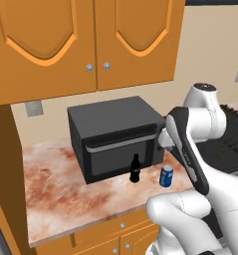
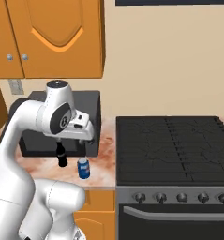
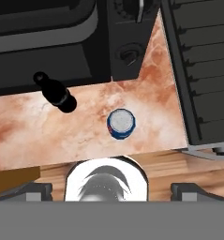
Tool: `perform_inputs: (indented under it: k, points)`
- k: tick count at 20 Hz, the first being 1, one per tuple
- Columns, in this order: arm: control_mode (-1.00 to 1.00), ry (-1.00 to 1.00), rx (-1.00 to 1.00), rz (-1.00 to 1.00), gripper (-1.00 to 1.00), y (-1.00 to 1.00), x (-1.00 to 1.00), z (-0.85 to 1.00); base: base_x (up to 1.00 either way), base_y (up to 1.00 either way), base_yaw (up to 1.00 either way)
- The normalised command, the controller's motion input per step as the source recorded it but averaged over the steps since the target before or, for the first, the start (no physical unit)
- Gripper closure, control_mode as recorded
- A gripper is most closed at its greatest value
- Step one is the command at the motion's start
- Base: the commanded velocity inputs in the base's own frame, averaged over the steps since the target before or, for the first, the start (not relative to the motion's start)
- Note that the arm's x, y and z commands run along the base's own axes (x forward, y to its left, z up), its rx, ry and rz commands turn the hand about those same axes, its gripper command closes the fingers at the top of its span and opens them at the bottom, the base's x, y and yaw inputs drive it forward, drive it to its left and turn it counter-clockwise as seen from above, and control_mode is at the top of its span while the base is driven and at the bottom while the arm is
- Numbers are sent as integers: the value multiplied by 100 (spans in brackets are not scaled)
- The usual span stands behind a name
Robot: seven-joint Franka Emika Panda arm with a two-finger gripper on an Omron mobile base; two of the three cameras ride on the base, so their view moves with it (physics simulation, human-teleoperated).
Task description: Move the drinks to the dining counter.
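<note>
Standing near worktop (image 3: 33, 126) front edge: can (image 3: 121, 123); bottle (image 3: 55, 92) apart; jaws wide.

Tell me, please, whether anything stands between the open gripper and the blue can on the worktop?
Nothing visible does. In the hand view the blue can stands alone on bare marbled worktop, straight ahead of the gripper. The bottle stands apart, off to one side.

Even, bright rendered light (soft, faint shadows), slightly coarse, no glare.

Bottle (image 2: 62, 157) neck visible just below the arm's wrist, centre-left of right base view. Stove (image 2: 174, 154) cut by right edge. Can (image 1: 166, 176) markings too small to read.
</note>
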Motion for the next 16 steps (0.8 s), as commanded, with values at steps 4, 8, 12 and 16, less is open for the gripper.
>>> perform_inputs:
  k: [4, 8, 12, 16]
  points:
    - [-100, 0, 0, 0, -100, -6, 17, -36, 0, 0, 0]
    - [-100, 0, 0, 0, -100, -1, 14, -34, 0, 0, 0]
    - [-100, 0, 0, 0, -100, 0, 19, -31, 0, 0, 0]
    - [-100, -5, 0, 0, -100, 0, 23, -25, 0, 0, 0]
